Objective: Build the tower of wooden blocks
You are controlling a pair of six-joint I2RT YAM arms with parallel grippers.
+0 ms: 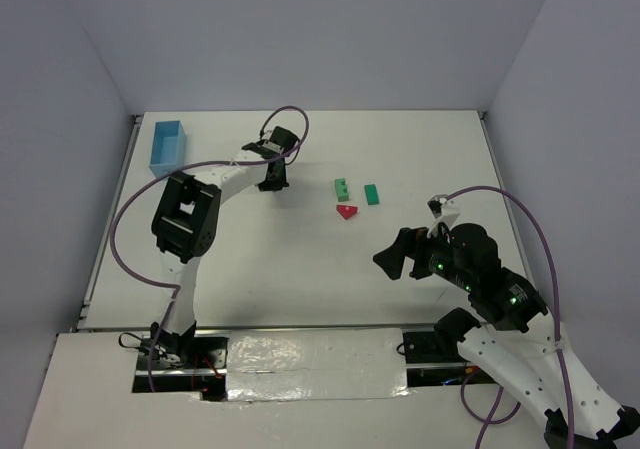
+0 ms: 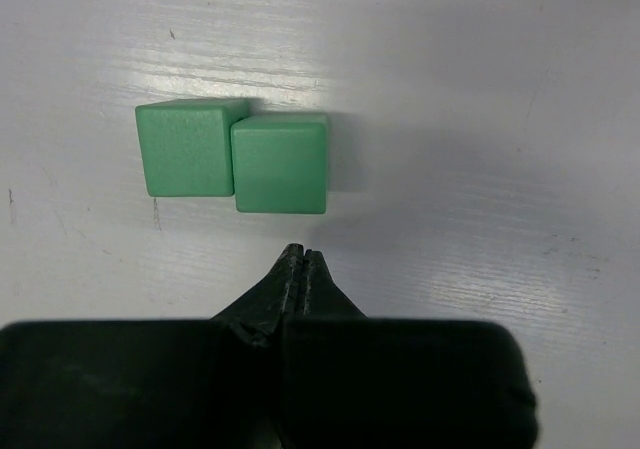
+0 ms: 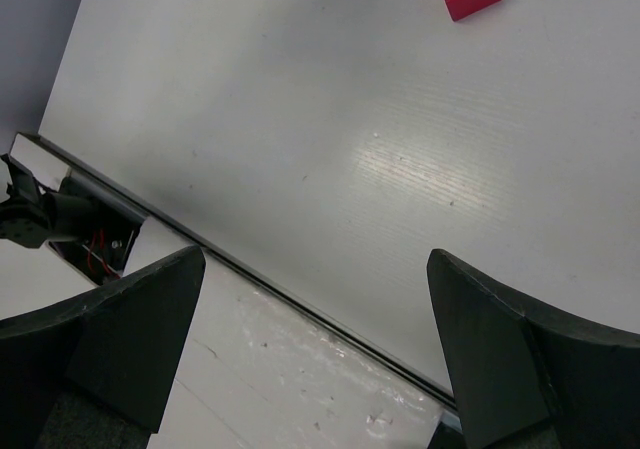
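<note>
Hovering with the left pincer [image 2: 300, 269] pressed fully shut on nothing, tips aimed down at the table [image 1: 300, 269] just short of the pair of green blocks [image 2: 275, 164]; judged to be closed like that for nudging rather than lifting, since no gap is left to take a block; stretched out from the left base, forearm angled toward the red roof piece [image 1: 347, 211], wrist bent downward, well to the left of that piece. Lying side by side and touching, the pair of green blocks well to the left of the red roof piece; a third green block [image 1: 371, 194] just beyond it and to its right; all flat on the table, nothing stacked, so the tower looks not yet begun. Holding the right pincer [image 1: 395, 256] spread as wide as it goes, empty, nearer the bases than the red roof piece and to its right, tilted toward it; probably open in readiness for a pick. Sitting far to the left of the red roof piece, a blue box [image 1: 167, 146], apart from the blocks.
</note>
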